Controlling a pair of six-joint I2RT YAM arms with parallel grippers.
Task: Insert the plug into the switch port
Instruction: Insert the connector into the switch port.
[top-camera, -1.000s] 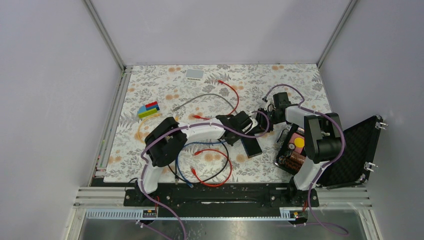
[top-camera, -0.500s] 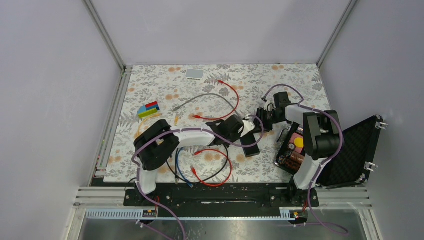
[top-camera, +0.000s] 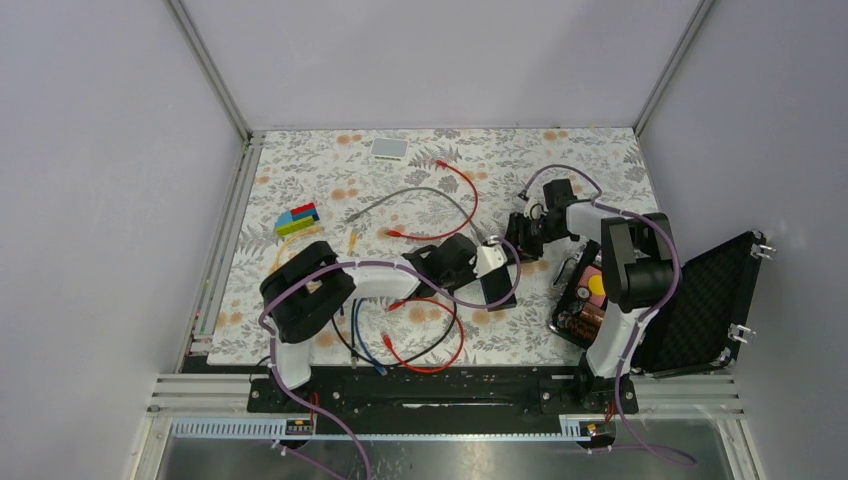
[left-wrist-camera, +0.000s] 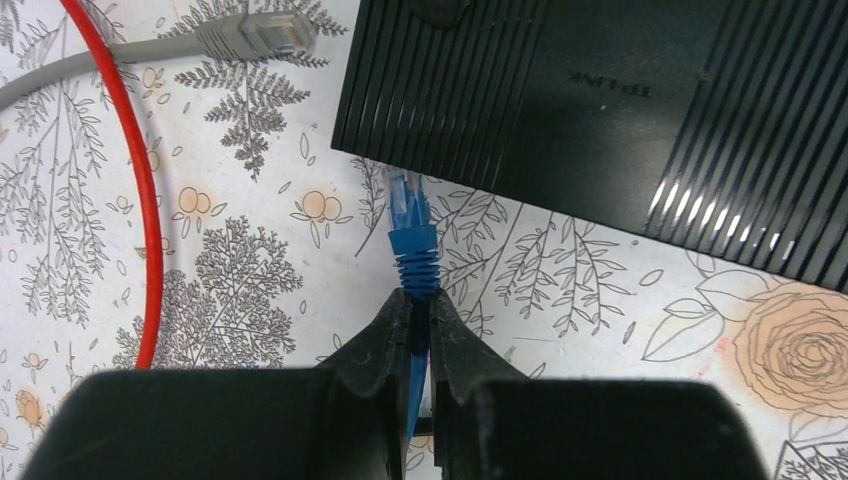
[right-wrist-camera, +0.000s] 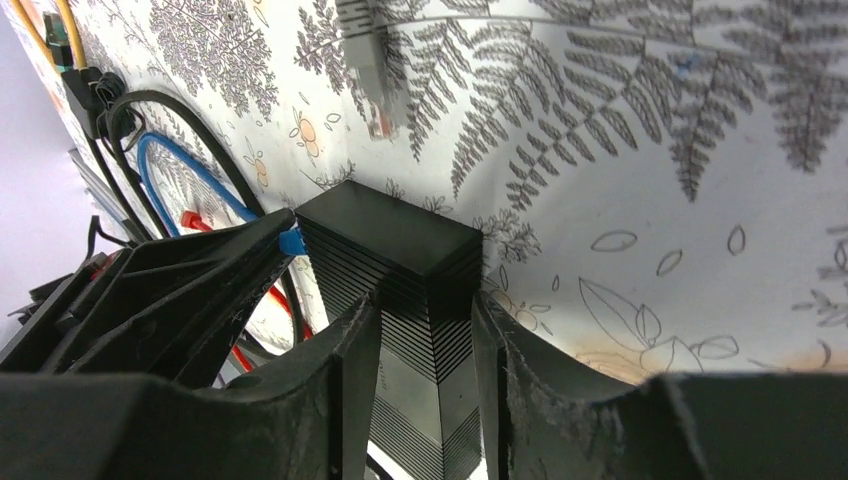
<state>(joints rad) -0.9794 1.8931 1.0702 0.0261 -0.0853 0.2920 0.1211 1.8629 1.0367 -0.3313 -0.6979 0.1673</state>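
Observation:
The black switch (top-camera: 498, 290) is tilted up mid-table. In the left wrist view my left gripper (left-wrist-camera: 418, 297) is shut on the blue cable just behind the plug's ribbed boot. The clear plug (left-wrist-camera: 404, 192) points at the switch's (left-wrist-camera: 600, 100) long edge, its tip right at that edge. The switch port does not show from here. In the right wrist view my right gripper (right-wrist-camera: 425, 300) straddles the end of the switch (right-wrist-camera: 390, 235), its fingers close along both sides. Contact cannot be made out. From above, my left gripper (top-camera: 482, 268) and right gripper (top-camera: 518, 245) meet at the switch's far end.
A grey cable's plug (left-wrist-camera: 255, 30) and a red cable (left-wrist-camera: 140, 180) lie left of the switch. More red, blue and black cable loops (top-camera: 430, 340) lie near the bases. An open black case (top-camera: 700, 300) is at the right, a white box (top-camera: 390, 148) at the back and coloured blocks (top-camera: 297, 219) at the left.
My left arm has drawn back toward the near left, and its gripper has turned beside the switch. My right gripper has opened a little.

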